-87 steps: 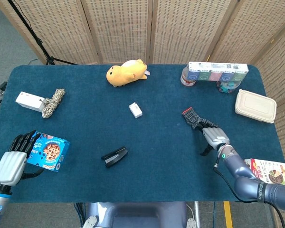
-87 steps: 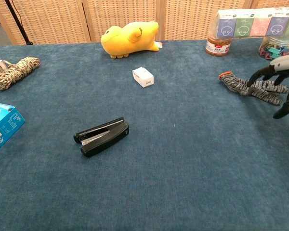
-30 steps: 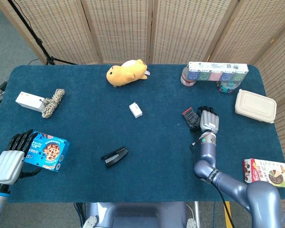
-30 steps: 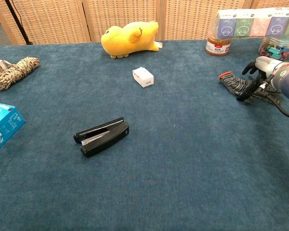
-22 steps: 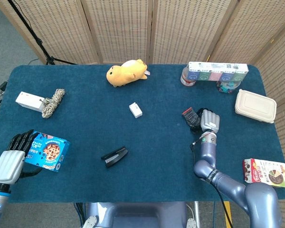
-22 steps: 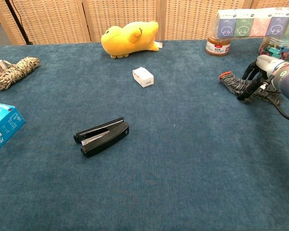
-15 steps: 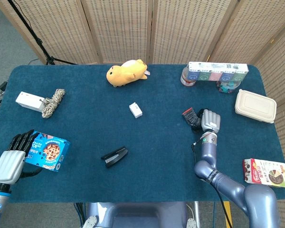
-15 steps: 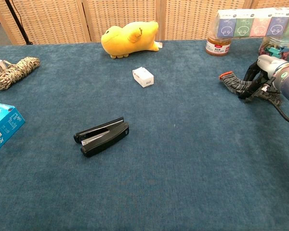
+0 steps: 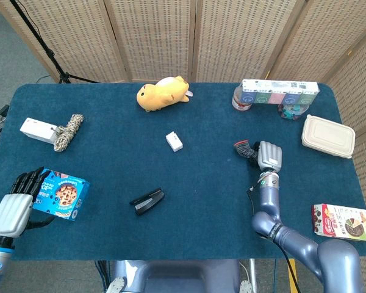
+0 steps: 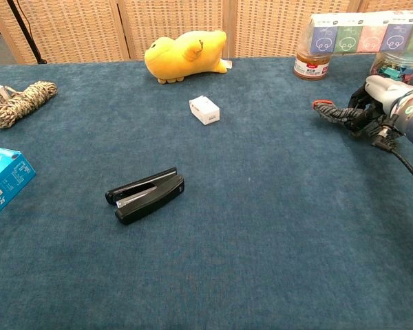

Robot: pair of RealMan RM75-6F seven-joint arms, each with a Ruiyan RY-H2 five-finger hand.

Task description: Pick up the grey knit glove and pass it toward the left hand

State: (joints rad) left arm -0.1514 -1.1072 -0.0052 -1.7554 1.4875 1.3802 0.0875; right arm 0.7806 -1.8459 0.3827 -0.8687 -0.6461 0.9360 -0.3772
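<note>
The right hand [image 10: 380,103] has closed its fingers around the grey knit glove [image 10: 332,113] on the table [image 10: 261,220]; its red-edged cuff juts left, below the snack jar [image 10: 312,65]. The left hand [image 9: 15,204] rests spread beside the cookie box [image 9: 64,195].

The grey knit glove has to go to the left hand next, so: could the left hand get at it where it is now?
Probably not. The glove is gripped by the right hand on the table's right side; the left hand sits at the near left corner beside the blue box.
</note>
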